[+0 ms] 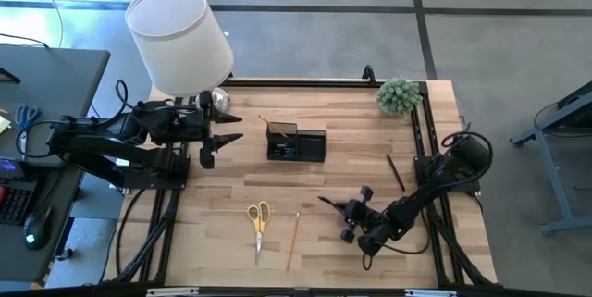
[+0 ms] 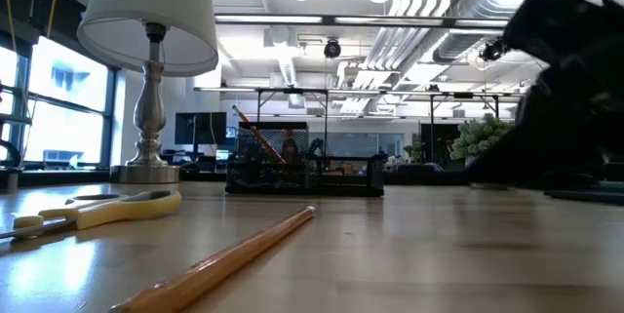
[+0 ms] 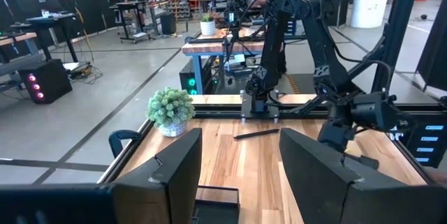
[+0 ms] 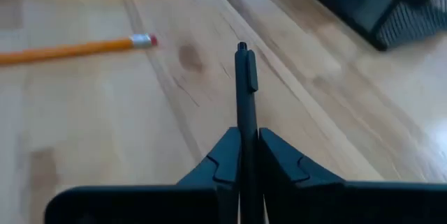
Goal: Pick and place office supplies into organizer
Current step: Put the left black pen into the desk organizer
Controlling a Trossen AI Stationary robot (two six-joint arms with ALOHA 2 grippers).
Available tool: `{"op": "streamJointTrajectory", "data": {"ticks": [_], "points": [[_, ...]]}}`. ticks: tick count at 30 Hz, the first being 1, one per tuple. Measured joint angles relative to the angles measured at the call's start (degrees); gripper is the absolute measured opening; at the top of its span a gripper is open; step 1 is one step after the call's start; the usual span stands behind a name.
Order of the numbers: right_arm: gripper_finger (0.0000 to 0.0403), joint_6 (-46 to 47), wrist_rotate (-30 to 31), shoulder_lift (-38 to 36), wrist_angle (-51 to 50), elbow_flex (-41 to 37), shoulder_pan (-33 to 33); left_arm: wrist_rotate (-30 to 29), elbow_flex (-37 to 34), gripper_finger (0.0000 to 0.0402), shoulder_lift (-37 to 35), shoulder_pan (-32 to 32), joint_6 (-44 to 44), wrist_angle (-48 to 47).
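My right gripper (image 1: pixel 340 206) is near the table's front right, shut on a dark pen (image 4: pixel 242 77) that juts out ahead of it. The black organizer (image 1: pixel 296 142) stands at mid-table with a pencil leaning in it. The yellow-handled scissors (image 1: pixel 259 218) and a wooden pencil (image 1: pixel 294 240) lie flat near the front edge, to the left of my right gripper. A second dark pen (image 1: pixel 396 172) lies flat at the right. My left gripper (image 1: pixel 222 135) hovers open at the left, beside the lamp, holding nothing. My right gripper pinches the dark pen's writing half (image 4: pixel 246 155) between its two fingers (image 4: pixel 283 165). The pen lies along the fingers, its clip end (image 4: pixel 242 49) sticking out ahead of the fingertips. The fingers slant down from the table's right near side.
A white-shaded lamp (image 1: pixel 180 38) stands at the far left corner. A small green plant (image 1: pixel 400 95) sits at the far right corner. Bare wood lies between the organizer and the scissors.
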Motion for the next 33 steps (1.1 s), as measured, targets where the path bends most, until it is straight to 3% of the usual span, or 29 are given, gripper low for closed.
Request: {"op": "streamJointTrajectory", "data": {"ticks": [8,14,24,33], "points": [[0.0021,-11.3,1.4,-0.1,-0.2,6.6,-2.8,0.0,0.0,0.0184,0.0,0.0,0.1,0.0],[0.0025,-18.3,7.1,-0.2,-0.2,10.9,-4.3,0.0,0.0,0.0184,0.0,0.0,0.1,-0.2],[0.0022,-22.4,14.7,-0.7,-0.2,14.9,-5.0,0.0,0.0,0.0184,0.0,0.0,0.4,-0.4],[0.0028,-27.0,21.6,-6.2,-0.2,16.1,-5.0,1.1,0.0,0.0184,0.0,0.0,1.6,1.0]]}}
